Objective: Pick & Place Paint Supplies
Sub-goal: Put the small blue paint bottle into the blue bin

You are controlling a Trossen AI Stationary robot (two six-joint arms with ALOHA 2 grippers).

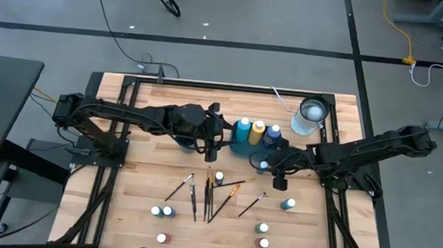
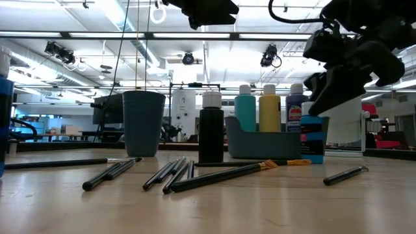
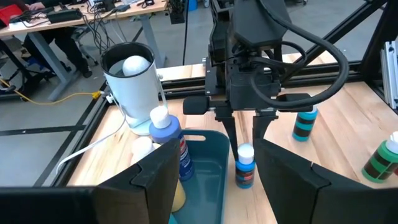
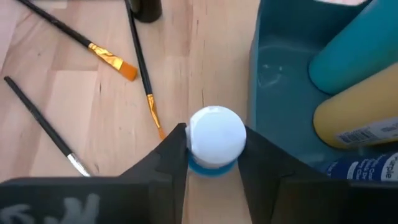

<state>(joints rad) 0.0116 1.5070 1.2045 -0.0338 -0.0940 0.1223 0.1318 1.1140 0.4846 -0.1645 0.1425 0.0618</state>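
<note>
A small blue bottle with a white cap stands on the table just in front of the teal tray. My right gripper is shut on it, and the same gripper shows in the left wrist view. The tray holds a teal bottle, a yellow one and a blue one, all upright. My left gripper hangs open above the tray's left end, with nothing between its fingers. Several thin paintbrushes lie flat on the wood nearer the front edge. My right gripper pinches the small bottle at its white cap between its two fingers, one on each side. The fingers slant down at it from the table's right side. The bottle stands upright with its base on the table.
A white cup stands at the far right behind the tray. A black bottle stands among the brushes, and a teal cup is to its left. Small bottles are scattered near the front edge.
</note>
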